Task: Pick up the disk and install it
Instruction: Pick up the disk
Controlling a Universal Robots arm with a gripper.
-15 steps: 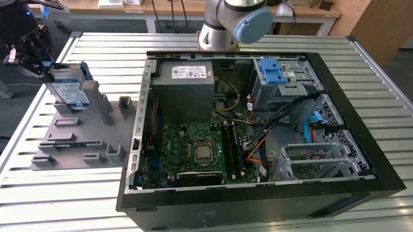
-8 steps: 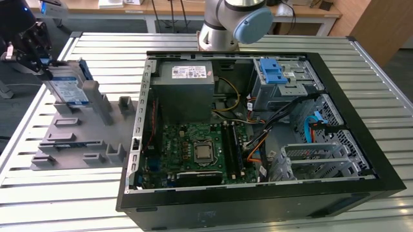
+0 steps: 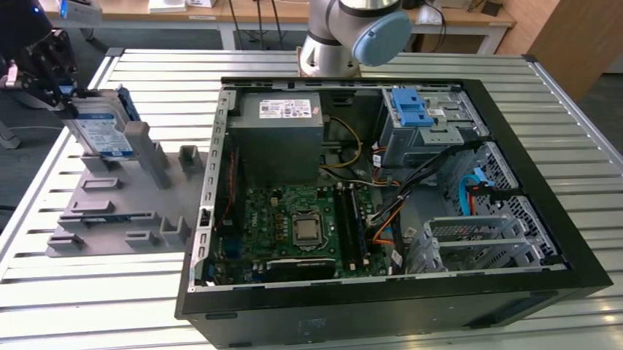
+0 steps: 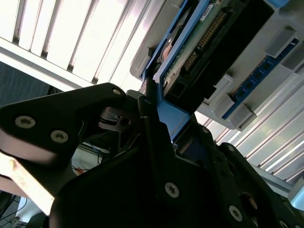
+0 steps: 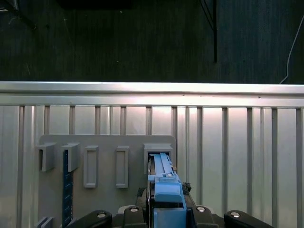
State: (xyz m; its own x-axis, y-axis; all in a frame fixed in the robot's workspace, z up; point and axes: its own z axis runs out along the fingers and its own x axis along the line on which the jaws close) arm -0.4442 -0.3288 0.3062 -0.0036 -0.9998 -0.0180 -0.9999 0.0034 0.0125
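The disk [image 3: 101, 128], silver with a white-and-blue label and a blue carrier frame, stands on edge at the far end of the grey holder [image 3: 117, 211], on the exterior view's left. My black gripper [image 3: 70, 95] sits on the disk's top edge. In the second wrist view the fingers [image 4: 147, 118] press against the blue carrier [image 4: 168, 118], with the disk's circuit-board side [image 4: 209, 33] beyond. The first wrist view looks down the disk's blue edge [image 5: 164, 183] into the holder's slot [image 5: 158, 152]. I cannot tell whether the disk rests in the slot or hangs just above it.
An open computer case [image 3: 545, 219] lies on the slatted metal table [image 3: 87, 292], to the holder's right in the exterior view. Inside are a grey power-supply box [image 3: 282, 131], the motherboard [image 3: 302, 226], cables, and a drive cage with a blue latch [image 3: 413, 109]. The arm's base [image 3: 346, 36] stands behind the case.
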